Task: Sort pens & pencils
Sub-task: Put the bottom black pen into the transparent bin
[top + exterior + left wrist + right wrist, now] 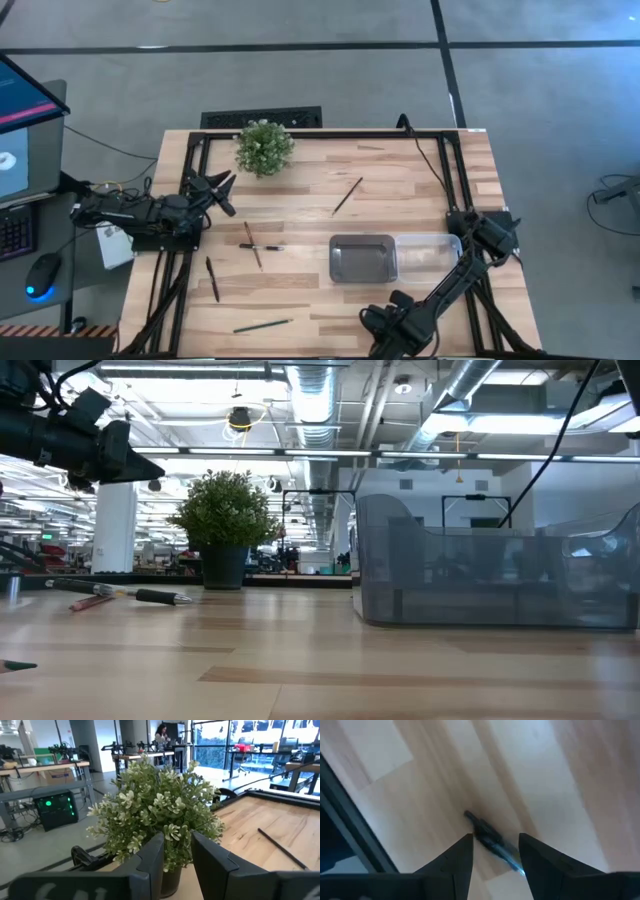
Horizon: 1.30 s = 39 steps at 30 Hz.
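Observation:
A black pen (489, 838) with a clear end lies on the wood between my right gripper's (495, 851) open fingers, which point down at it near the table's near edge (380, 325). I cannot see this pen in the high view. Another pen (212, 278) lies at the left. A pen and a pencil (255, 245) lie crossed mid-table. One thin pencil (347, 196) lies farther back, and a greenish one (263, 324) lies near the front. My left gripper (222, 190) hovers open at the left, facing the plant (160, 815).
A grey plastic tray (363, 258) and a clear tray (430, 250) sit side by side right of centre. The potted plant (263, 147) stands at the far left of the table. A black frame (440, 150) and cables run along the far and side edges. Bare wood lies between the trays and the left-hand pen.

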Available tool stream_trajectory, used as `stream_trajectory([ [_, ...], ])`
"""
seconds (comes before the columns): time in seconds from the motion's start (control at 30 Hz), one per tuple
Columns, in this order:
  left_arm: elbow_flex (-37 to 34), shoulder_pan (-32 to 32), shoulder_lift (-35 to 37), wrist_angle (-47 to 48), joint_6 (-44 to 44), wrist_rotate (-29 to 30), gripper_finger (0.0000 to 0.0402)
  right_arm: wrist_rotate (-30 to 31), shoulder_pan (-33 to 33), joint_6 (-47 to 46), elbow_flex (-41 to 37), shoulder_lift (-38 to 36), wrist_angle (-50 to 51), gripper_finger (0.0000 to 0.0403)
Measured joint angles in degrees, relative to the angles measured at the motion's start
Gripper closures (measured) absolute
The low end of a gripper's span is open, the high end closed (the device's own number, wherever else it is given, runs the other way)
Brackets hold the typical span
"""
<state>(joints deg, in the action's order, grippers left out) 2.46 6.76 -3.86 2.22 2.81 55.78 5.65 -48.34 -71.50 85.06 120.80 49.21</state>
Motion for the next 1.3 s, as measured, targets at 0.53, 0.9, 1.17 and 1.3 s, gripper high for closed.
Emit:
stream_trajectory([
  [0.53, 0.0, 0.0, -0.2, -0.1, 0.0, 0.0, 0.0310, 0.1, 0.0, 0.1, 0.1, 0.4, 3.2, 0.0232],
  [0.9, 0.0, 0.0, -0.2, -0.1, 0.0, 0.0, 0.0310, -0.2, 0.8, 1.5, 0.0, 0.4, 4.4, 0.0262],
  [1.17, 0.0, 0.0, -0.2, -0.1, 0.0, 0.0, 0.0310, -0.5, 1.8, 1.6, 0.0, 0.4, 4.4, 0.0276],
  [1.3, 0.0, 0.0, -0.2, -0.1, 0.0, 0.0, 0.0310, -0.5, 2.3, 1.7, 0.0, 0.4, 4.4, 0.0275],
])
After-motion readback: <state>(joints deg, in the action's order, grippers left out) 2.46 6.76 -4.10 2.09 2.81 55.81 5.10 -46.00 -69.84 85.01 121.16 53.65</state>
